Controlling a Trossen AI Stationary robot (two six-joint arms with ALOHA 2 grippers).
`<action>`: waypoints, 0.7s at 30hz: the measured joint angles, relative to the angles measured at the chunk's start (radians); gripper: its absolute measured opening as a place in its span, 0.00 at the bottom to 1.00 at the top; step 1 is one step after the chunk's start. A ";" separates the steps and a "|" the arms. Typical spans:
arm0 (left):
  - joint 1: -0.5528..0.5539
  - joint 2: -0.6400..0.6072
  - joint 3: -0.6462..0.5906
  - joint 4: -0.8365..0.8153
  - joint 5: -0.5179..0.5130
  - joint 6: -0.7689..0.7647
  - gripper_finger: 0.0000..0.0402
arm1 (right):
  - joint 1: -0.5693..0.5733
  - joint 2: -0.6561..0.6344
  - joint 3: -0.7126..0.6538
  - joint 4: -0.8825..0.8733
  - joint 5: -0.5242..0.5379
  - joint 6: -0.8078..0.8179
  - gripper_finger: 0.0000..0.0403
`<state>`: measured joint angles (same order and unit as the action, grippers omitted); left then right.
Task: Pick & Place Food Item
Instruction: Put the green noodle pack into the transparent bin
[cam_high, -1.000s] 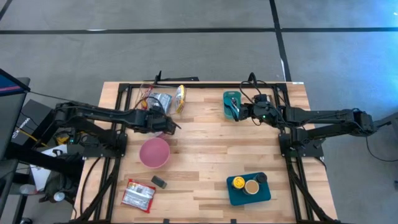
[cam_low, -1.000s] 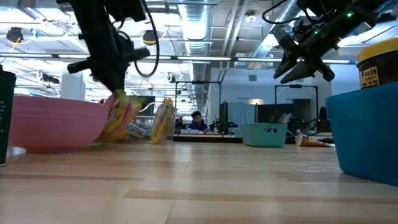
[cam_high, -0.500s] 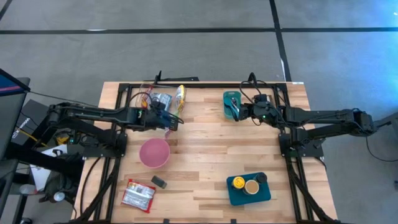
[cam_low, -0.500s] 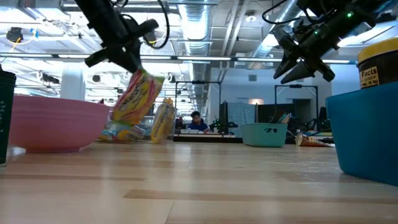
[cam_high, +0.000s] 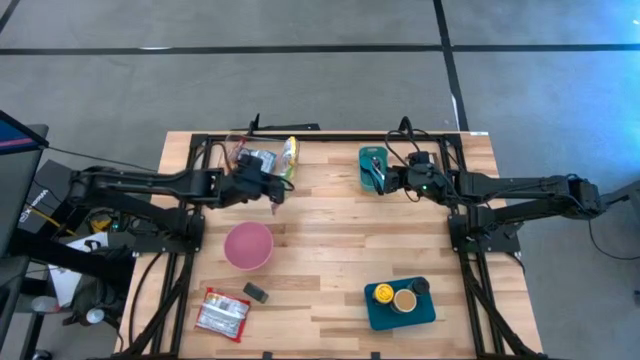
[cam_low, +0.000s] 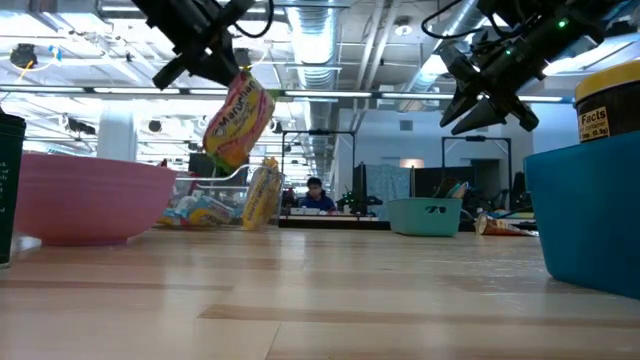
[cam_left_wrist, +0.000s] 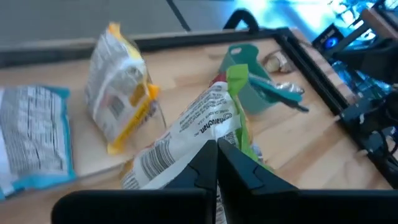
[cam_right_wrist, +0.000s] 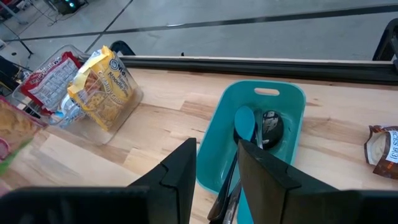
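The left claw (cam_low: 232, 62) is pinched shut on the top edge of a crinkly yellow-and-green snack packet (cam_low: 237, 122), which a second ago touched the counter (cam_high: 330, 250) beside the pink plastic bowl (cam_high: 248, 245) and now hangs clear, so the pick looks done. The right claw (cam_high: 378, 179) waits part open over the teal utensil bin (cam_high: 367, 156). Behind is an open office under ceiling ducts.

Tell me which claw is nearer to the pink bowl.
Left. The left claw hangs just beyond the pink bowl, toward the far edge, shut on a noodle packet lifted off the table. The right claw hovers over the teal utensil bin, well off to the bowl's right.
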<state>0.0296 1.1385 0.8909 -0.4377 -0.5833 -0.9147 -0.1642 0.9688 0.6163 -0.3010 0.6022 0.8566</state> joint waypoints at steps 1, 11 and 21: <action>0.000 -0.009 0.000 0.002 -0.010 0.010 0.00 | 0.000 0.000 0.000 0.000 0.000 0.000 0.28; 0.059 -0.092 0.000 0.013 -0.125 0.121 0.00 | 0.000 0.000 0.000 0.002 0.000 0.000 0.28; 0.205 -0.081 -0.001 0.012 -0.134 0.357 0.00 | 0.000 0.000 0.000 0.002 0.000 0.000 0.28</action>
<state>0.2342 1.0576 0.8898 -0.4252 -0.7174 -0.5577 -0.1642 0.9688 0.6161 -0.2993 0.6022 0.8562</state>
